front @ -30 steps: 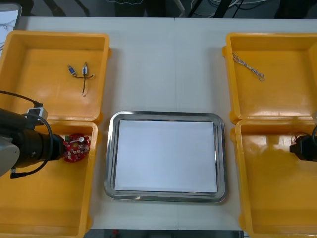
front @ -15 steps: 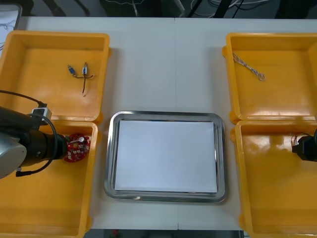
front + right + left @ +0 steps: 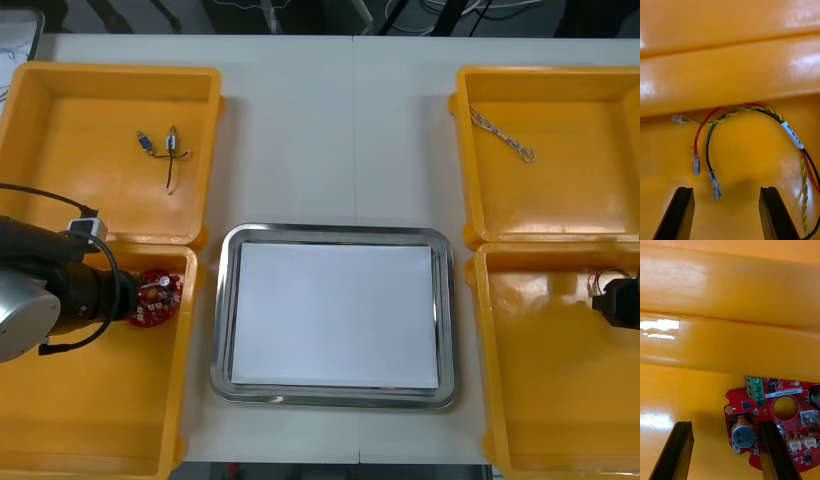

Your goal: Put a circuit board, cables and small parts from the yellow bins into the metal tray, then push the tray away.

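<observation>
Left wrist view: your left gripper (image 3: 724, 425) has its fingers apart around the circuit board (image 3: 752, 405) edge. Next, squeeze and lift it. Your right gripper (image 3: 725, 189) hangs, fingers apart, above the cables (image 3: 752, 109).

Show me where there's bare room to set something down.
Free: the white inside of the metal tray, and the table beyond it, between the far bins. Crowded: the far ends of the near bins, with the left gripper at the circuit board, the right gripper over cables.
</observation>
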You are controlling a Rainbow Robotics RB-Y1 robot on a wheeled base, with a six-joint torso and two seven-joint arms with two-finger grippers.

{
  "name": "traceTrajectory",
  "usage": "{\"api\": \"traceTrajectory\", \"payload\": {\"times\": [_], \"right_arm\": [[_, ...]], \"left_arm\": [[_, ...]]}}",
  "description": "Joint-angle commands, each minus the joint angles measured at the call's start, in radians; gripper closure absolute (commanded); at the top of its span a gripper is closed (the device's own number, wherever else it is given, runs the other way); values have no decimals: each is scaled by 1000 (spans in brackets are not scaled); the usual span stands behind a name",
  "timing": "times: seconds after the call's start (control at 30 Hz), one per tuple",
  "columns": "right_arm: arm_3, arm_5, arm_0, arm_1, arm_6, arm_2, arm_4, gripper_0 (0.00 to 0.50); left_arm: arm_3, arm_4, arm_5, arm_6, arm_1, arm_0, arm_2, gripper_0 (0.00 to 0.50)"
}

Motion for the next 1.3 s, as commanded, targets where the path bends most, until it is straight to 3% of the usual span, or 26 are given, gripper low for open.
{"api": "traceTrajectory", "payload": {"times": [0.03, 0.13, 0.17, 0.2, 0.27, 0.3, 0.67, 0.87, 1.3], "right_arm": [[-2, -10, 24, 16, 37, 6, 7, 0], [0, -13, 24, 20, 35, 8, 5, 0], [-2, -13, 24, 25, 35, 8, 5, 0], [0, -15, 24, 25, 35, 6, 5, 0], [0, -18, 23, 33, 34, 8, 9, 0], [-2, -18, 23, 34, 32, 6, 10, 0], [35, -53, 24, 57, 49, 9, 22, 0], [41, -62, 26, 57, 45, 17, 21, 0], [41, -98, 41, 57, 35, 21, 16, 0]], "left_arm": [[-3, -10, -13, 87, 17, -27, -13, 0], [-3, -8, -16, 90, 17, -27, -20, 0], [-3, -10, -16, 90, 17, -27, -21, 40], [-3, -10, -16, 91, 17, -27, -21, 106], [-4, -10, -16, 91, 17, -27, -23, 436], [-4, -10, -16, 91, 17, -27, -23, 499], [-4, -13, -16, 97, 20, -27, -23, 500], [-33, 17, -12, 102, 60, -16, -15, 500], [-171, 86, -30, 83, 172, 194, 131, 500]]}}
